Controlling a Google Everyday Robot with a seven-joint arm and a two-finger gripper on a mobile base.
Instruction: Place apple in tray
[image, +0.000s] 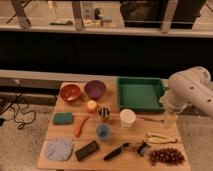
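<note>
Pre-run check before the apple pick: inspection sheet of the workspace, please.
Surface: wooden table, crowded.
Job's things: apple on table just below the bowls, outside tray; tray holds nothing.
Clutter: red bowl, purple bowl, carrot, white cup, grapes, green sponge.
Grippers: gripper at table's right edge, near tray corner, far from apple.
Cables: black cable on floor, left.
Surroundings: dark wall behind.

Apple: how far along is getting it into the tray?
Done: nothing; the apple sits on the table in front of the purple bowl, outside the empty green tray. Under way: nothing evident; the hand hangs by the table's right edge, away from the apple. Left: reach, grasp, carry, release.
</note>
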